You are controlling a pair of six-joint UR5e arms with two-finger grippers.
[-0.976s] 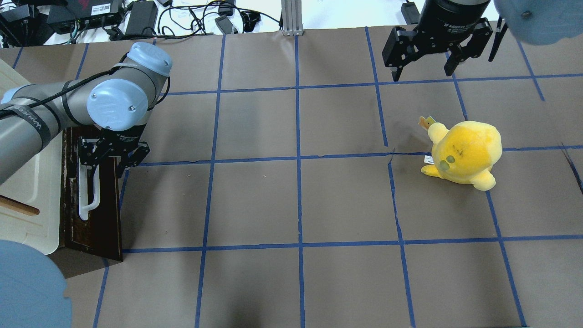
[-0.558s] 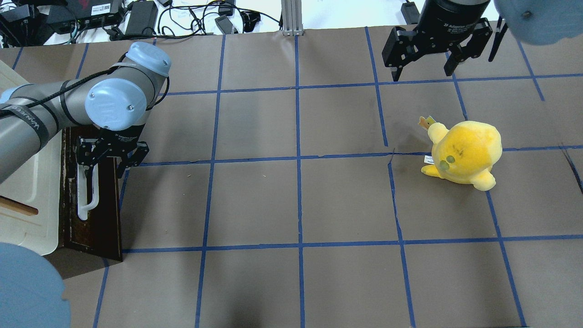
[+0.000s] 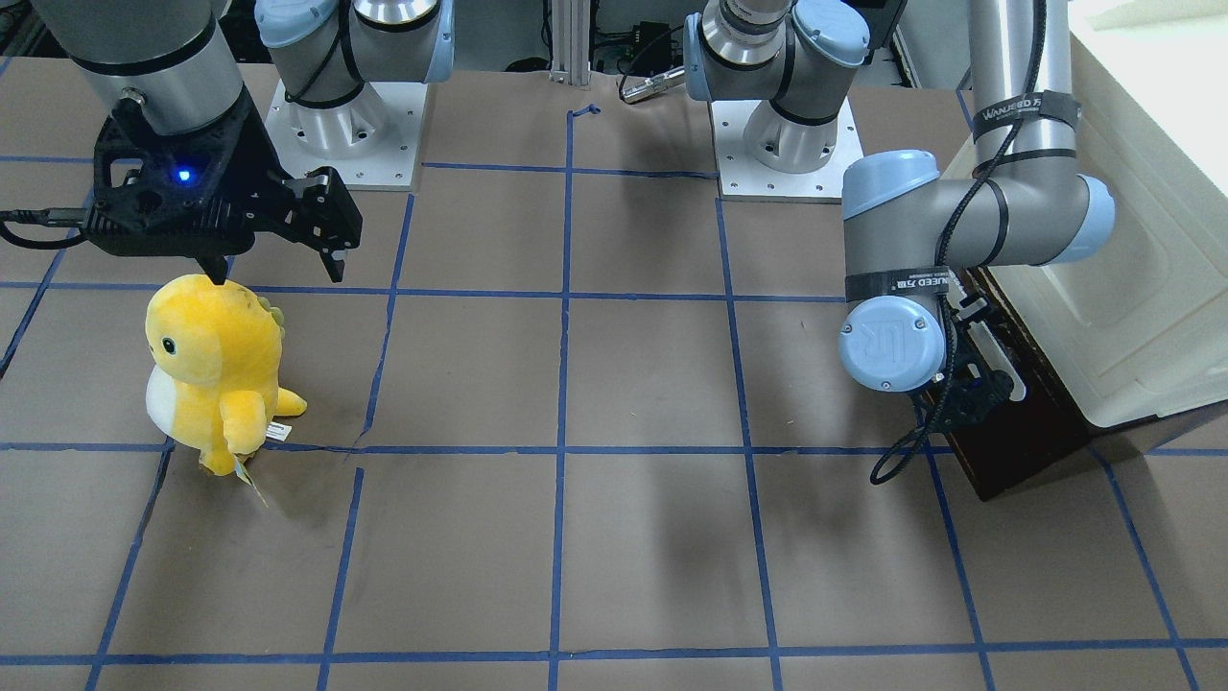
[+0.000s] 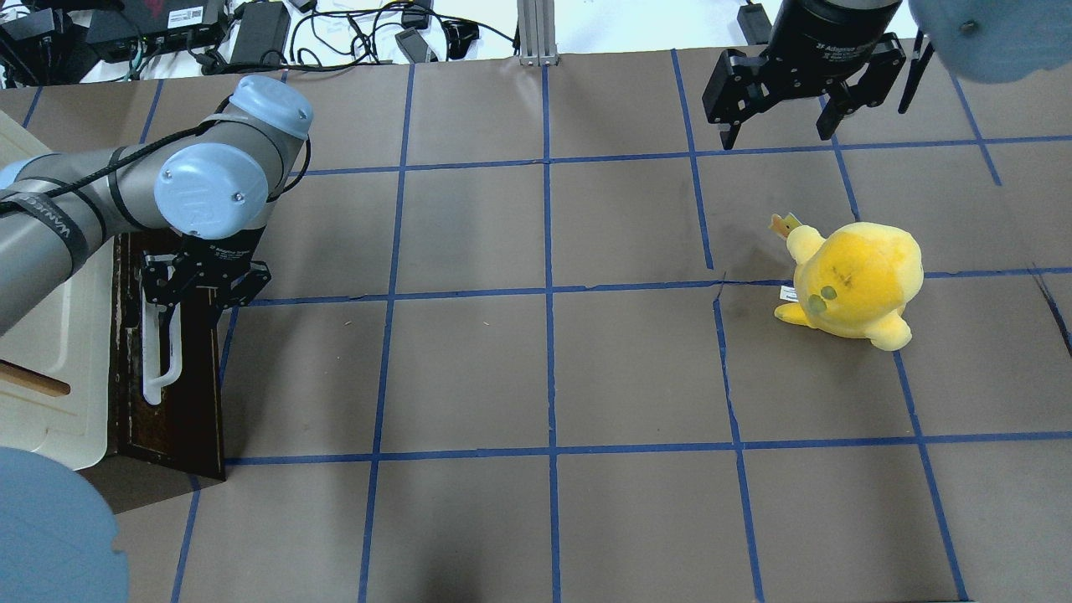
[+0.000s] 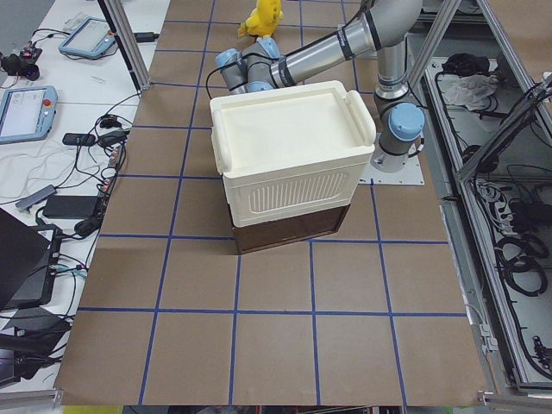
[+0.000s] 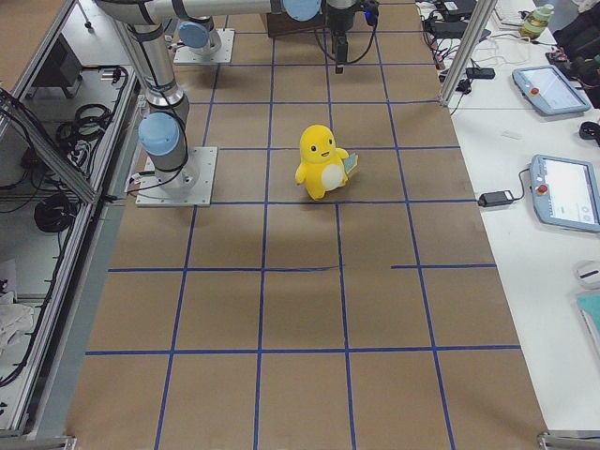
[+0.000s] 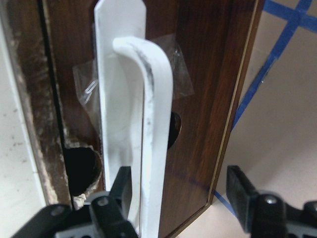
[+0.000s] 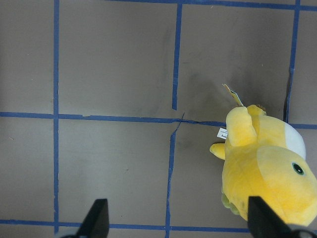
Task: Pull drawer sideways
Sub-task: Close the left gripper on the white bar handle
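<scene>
Brown-papered table (image 4: 544, 377): dark brown wooden drawer (image 4: 197, 402) far left in overhead. Your left gripper (image 4: 191, 311) spread, straddling long white plastic bar handle (image 4: 159, 352) off-centre. Close like that, bar might slip, drawer jam crooked. Right gripper (image 4: 776, 138) spread, idle.

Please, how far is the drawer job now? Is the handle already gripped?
Done: the left gripper is at the drawer, its open jaws either side of the white handle. In hand: closing on that handle; no grip shows yet. Left: the sideways pull, since the drawer front sits close against the cabinet. The right gripper hangs open, away from it.
</scene>
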